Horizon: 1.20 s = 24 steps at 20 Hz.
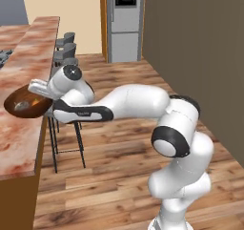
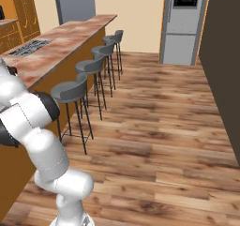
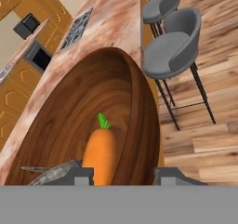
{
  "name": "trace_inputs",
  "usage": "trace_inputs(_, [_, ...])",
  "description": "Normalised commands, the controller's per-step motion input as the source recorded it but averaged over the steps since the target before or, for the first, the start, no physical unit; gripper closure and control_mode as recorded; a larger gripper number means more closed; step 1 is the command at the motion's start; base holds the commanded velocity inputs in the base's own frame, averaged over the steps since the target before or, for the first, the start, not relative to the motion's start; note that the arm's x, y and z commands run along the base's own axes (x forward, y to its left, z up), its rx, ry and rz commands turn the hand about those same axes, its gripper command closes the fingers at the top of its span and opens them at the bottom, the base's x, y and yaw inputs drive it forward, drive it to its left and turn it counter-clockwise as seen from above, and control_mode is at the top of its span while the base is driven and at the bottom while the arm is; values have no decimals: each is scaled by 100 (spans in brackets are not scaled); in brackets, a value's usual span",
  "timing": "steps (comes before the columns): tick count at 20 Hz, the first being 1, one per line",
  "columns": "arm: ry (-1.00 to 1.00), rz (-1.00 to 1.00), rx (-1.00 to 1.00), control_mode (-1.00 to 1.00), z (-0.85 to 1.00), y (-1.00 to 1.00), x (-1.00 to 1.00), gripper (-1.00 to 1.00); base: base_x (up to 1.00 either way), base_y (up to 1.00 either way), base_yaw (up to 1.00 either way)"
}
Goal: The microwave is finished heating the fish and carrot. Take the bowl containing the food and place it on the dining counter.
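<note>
Gripper (image 3: pixel 120 175): seen low in the hand view, clamped on the near rim of the bowl (image 3: pixel 93 111), one tip inside and one outside; the tips are in view near the frame's bottom.
Bowl: held at the stool-side edge of the dining counter (image 1: pixel 24 57); contact with the stone cannot be told.
Carrot (image 3: pixel 98 154): lies inside, green top pointing away.
Fish (image 3: pixel 51 174): only partly seen, beside the carrot.
Stools (image 2: pixel 75 90): lined along the counter.
Cooktop (image 2: pixel 29 47): farther along, details blurred.

Glossy wooden bowl (image 3: pixel 93 107); marbled stone dining counter (image 1: pixel 28 57); smooth orange carrot (image 3: pixel 98 153)
</note>
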Motion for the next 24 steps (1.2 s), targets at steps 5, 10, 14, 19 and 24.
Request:
trace_inputs(5, [-3,0,0,-100,-31,40,3,100,0,0,0])
trace_inputs(10, [3,0,0,-100,0,7,1,-100,0,0,0])
trace_inputs(14, [0,0,0,-100,1,-11,-2,-100,0,0,0])
trace_inputs(19, [0,-5,0,-100,13,-52,-17,-100,0,0,0])
trace_inputs(24, [3,-8,0,-100,27,-74,-22,-100,0,0,0])
